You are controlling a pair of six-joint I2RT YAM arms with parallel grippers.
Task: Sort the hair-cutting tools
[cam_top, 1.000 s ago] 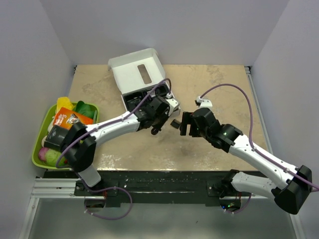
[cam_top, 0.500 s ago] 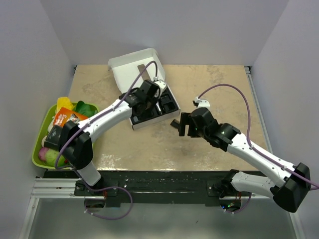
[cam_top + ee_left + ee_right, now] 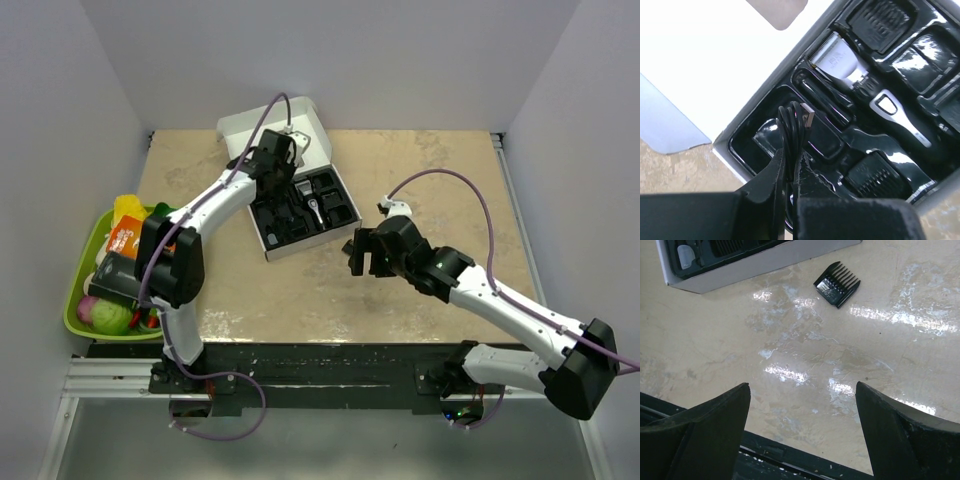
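We list the left gripper [image 3: 789,172] clenched on the thin black cord [image 3: 792,125], above a bare pocket of the white box [image 3: 300,246], beside the hair clipper [image 3: 865,87] that lies in the box among seated comb attachments [image 3: 880,20]. We list the right gripper [image 3: 802,390] released, jaws wide, over the table [image 3: 865,350] near the box. One loose comb attachment [image 3: 837,283] lies just outside the box's wall.

White cardboard box [image 3: 715,60], glossy black insert [image 3: 760,142], slim black clipper [image 3: 871,91] with silver head, thin black cord [image 3: 790,131], ribbed black comb attachment [image 3: 836,284], mottled beige tabletop [image 3: 840,365].
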